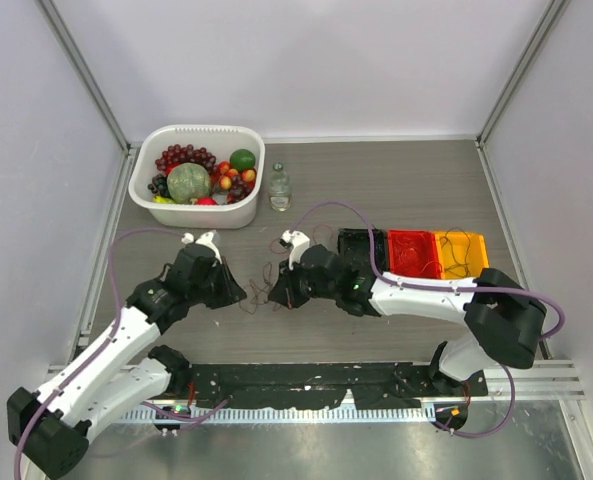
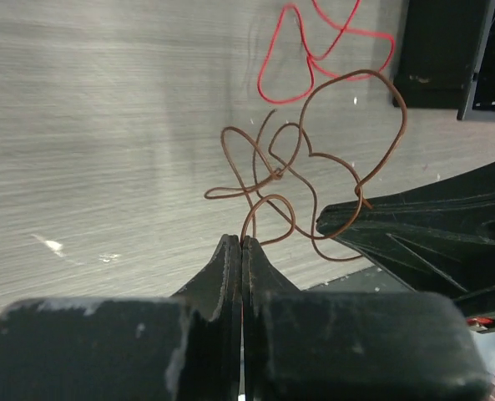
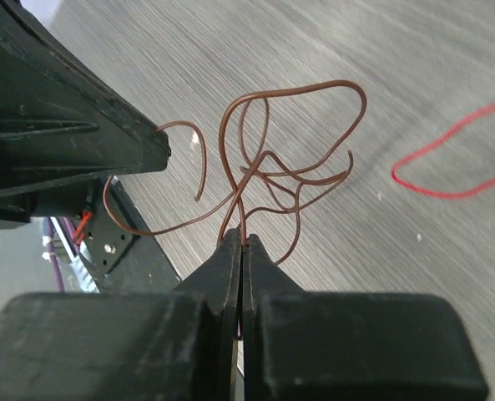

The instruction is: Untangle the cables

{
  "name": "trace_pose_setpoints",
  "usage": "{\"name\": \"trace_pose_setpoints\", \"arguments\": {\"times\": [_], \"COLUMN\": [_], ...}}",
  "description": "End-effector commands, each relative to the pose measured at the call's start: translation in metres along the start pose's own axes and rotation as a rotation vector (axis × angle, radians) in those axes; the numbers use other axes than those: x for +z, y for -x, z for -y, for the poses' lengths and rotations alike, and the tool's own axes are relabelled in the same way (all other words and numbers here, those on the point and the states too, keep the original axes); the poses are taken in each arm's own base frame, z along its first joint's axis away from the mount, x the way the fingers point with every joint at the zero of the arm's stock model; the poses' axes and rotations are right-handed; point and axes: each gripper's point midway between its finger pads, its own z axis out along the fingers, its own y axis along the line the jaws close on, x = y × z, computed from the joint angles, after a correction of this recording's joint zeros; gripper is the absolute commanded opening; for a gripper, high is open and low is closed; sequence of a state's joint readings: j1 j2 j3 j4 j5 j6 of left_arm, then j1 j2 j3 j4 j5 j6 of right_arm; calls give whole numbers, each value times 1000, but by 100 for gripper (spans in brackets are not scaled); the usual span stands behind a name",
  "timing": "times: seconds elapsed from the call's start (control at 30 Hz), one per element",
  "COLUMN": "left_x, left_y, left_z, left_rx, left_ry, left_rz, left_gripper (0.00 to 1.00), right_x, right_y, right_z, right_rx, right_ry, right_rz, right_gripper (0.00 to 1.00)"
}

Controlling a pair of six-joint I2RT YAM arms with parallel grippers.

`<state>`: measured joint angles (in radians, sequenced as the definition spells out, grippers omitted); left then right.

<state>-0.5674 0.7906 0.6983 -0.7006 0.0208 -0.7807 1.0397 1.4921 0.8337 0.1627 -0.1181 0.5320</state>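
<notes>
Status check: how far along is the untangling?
Done: the red cable appears to lie apart from the brown cable. In hand: left pincer and right pincer are each shut on it. To do: its loops cross in a snarl between them.

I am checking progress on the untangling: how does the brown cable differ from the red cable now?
The brown cable is pinched by the left gripper and the right gripper; the red cable lies on the table, unheld. The brown cable crosses itself in many loops; the red cable shows only a few open curves. Both are very thin wires.
</notes>
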Motion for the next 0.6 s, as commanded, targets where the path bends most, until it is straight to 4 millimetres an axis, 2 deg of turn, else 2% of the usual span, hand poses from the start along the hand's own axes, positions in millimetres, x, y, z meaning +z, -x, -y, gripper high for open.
{"name": "trace_pose_setpoints", "arguments": {"times": [0.0, 0.1, 0.13, 0.2, 0.3, 0.4, 0.43, 0.47, 0.5, 0.57], "left_x": [22, 39, 41, 44, 40, 23, 15, 5, -4, -26], "left_y": [-10, -24, -25, -25, -22, -14, -8, -5, 1, 13], "left_z": [41, 38, 35, 29, 18, 9, 6, 2, 3, 11], "left_rx": [-96, -109, -104, -92, -68, -33, -23, -18, -23, -46], "left_ry": [-229, -228, -213, -180, -128, -73, -59, -41, -48, -98], "left_rz": [-56, -120, -125, -121, -97, -49, -17, 8, 43, 124], "left_gripper": [0, 0, 4, 18, 50, 69, 73, 75, 79, 82], "right_x": [-1, 5, 6, 10, 14, 18, 19, 20, 21, 24], "right_y": [-13, -30, -32, -36, -38, -38, -36, -35, -31, -25], "right_z": [18, 22, 23, 27, 29, 30, 29, 30, 28, 22], "right_rx": [102, 131, 135, 136, 124, 93, 75, 71, 60, 46], "right_ry": [-53, -50, -54, -73, -86, -98, -97, -99, -93, -79], "right_rz": [-5, -51, -59, -77, -105, -134, -137, -138, -133, -127], "right_gripper": [3, 5, 7, 9, 15, 27, 35, 39, 46, 53]}}
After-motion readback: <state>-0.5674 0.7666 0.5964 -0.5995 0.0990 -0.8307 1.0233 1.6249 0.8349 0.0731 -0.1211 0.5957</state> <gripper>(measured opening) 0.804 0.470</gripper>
